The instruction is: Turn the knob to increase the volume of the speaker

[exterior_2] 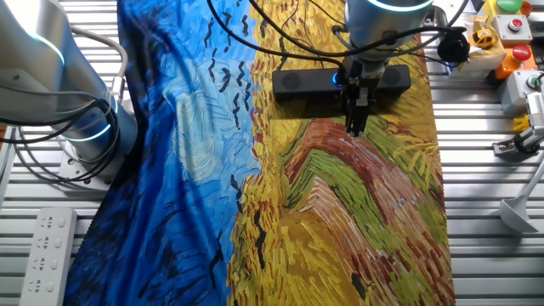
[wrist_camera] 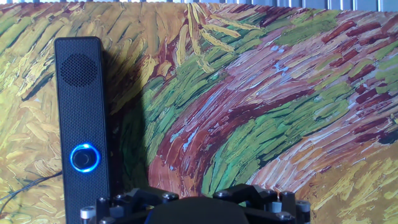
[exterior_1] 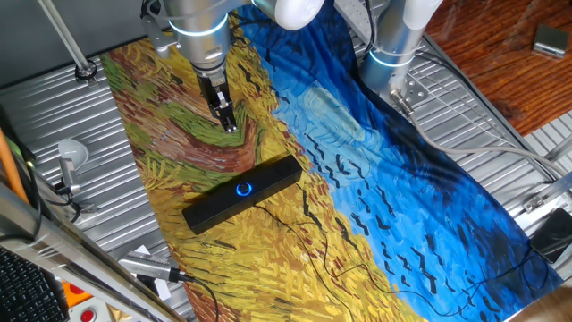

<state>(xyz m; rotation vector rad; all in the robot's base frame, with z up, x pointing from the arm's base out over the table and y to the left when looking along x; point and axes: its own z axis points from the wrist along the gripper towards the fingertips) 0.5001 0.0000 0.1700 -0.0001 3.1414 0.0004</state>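
The speaker (exterior_1: 243,193) is a long black bar lying on the painted cloth. Its knob (exterior_1: 244,189) glows with a blue ring at the middle of the face. My gripper (exterior_1: 230,123) hangs above the cloth, behind the speaker and apart from it, with its fingers (exterior_1: 229,116) wide apart and holding nothing. In the other fixed view the gripper (exterior_2: 354,126) is in front of the speaker (exterior_2: 297,82) and partly covers the knob (exterior_2: 337,80). In the hand view the speaker (wrist_camera: 84,93) stands at the left with the knob (wrist_camera: 85,158); the gripper's fingers show at the bottom edge.
A thin black cable (exterior_1: 304,224) runs from the speaker across the cloth. A grey microphone-like object (exterior_1: 71,154) stands at the left on the ribbed table. A second arm's base (exterior_1: 393,54) stands at the back. A button box (exterior_2: 510,34) and a power strip (exterior_2: 42,255) sit at the sides.
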